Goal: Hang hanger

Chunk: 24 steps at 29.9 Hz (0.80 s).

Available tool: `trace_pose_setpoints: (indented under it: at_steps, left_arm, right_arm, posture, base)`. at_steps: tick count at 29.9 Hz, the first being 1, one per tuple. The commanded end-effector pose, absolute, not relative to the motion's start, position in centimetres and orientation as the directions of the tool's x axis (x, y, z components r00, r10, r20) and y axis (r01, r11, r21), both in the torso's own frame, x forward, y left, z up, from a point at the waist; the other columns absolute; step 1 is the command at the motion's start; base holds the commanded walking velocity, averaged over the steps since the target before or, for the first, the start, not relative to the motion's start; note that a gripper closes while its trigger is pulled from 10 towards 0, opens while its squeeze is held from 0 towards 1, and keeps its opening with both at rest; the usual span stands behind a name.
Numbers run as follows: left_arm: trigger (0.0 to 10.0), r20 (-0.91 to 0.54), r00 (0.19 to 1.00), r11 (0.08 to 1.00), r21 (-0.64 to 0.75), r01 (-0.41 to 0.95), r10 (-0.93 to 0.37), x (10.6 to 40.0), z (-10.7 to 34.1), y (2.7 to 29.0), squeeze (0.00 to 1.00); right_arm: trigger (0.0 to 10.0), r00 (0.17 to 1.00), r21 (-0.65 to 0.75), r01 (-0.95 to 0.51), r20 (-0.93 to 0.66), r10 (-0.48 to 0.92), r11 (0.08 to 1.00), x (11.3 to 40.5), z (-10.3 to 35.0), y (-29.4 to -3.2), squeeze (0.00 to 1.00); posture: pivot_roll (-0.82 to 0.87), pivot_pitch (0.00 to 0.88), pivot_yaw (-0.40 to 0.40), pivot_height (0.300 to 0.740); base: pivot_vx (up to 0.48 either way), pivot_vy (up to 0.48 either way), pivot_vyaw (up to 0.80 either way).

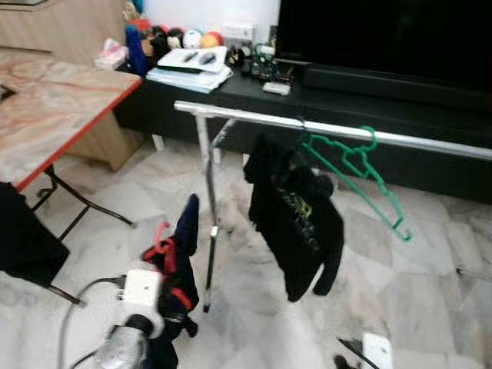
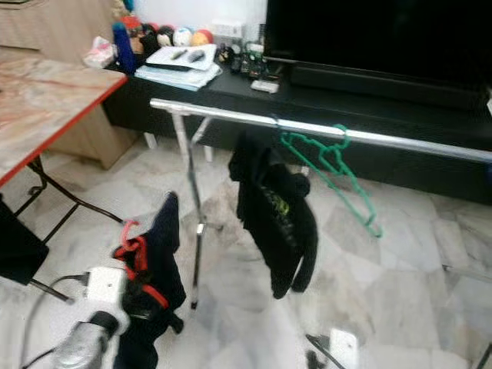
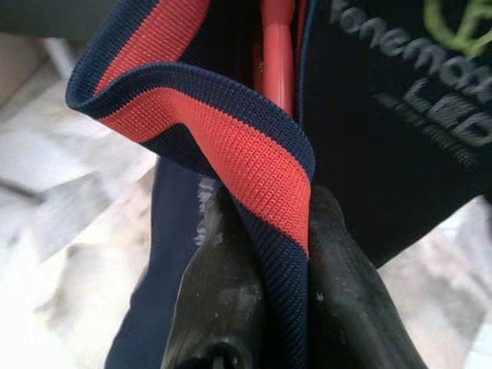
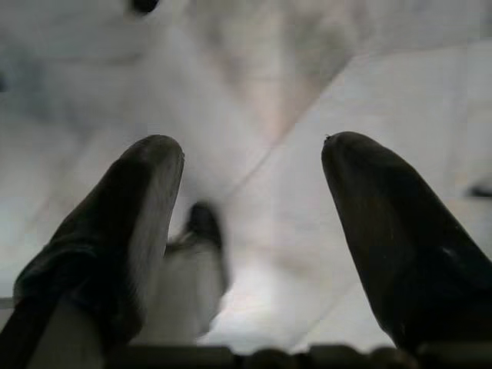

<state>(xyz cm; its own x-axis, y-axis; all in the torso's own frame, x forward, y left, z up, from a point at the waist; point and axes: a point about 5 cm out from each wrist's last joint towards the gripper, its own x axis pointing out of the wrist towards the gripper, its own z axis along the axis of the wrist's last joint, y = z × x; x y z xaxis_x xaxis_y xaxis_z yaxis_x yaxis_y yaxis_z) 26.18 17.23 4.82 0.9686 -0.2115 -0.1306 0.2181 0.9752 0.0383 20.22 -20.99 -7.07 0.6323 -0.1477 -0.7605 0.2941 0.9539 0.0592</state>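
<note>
You are carrying, not yet hanging: your left pincer [image 3: 265, 307] is clamping the red-striped collar of a navy garment [image 1: 178, 254] on a red hanger [image 1: 160, 240], low beside the rack's upright. Next, the hook needs lifting over the silver rail [image 1: 254, 118], left of the black hoodie [image 1: 296, 219]. Your right pincer [image 4: 254, 231] is hanging apart, idle, above the marble floor [image 1: 400, 300].
</note>
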Motion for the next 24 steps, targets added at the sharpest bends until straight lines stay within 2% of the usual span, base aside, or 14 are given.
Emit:
trace_pose_setpoints:
  at_steps: [1, 10, 24]
  left_arm:
    - [10.0, -0.09, 0.977, 0.977, 0.071, 0.2, -0.193, 26.2, 5.63, 18.22, 0.0]
    - [10.0, -0.082, 0.975, 0.975, 0.063, 0.212, -0.207, 26.15, 5.73, 17.99, 0.0]
    - [10.0, -0.062, 0.973, 0.974, 0.027, 0.224, -0.222, 26.07, 5.94, 17.67, 0.0]
  right_arm:
    - [10.0, 0.621, 0.08, 0.297, -0.773, -0.128, 0.952, 19.97, -7.39, -20.02, 0.0]
    - [10.0, 0.621, 0.08, 0.306, -0.772, -0.135, 0.949, 19.98, -7.4, -19.97, 0.0]
    - [10.0, 0.627, 0.09, 0.314, -0.767, -0.136, 0.945, 20.25, -7.27, -19.81, 0.0]
  posture:
    - [0.0, 0.164, -0.031, 0.74]
    - [0.0, 0.171, -0.03, 0.74]
    - [0.0, 0.175, -0.031, 0.74]
  base:
    - [0.251, -0.322, 0.0]
    - [0.252, -0.324, 0.0]
    - [0.0, 0.0, 0.0]
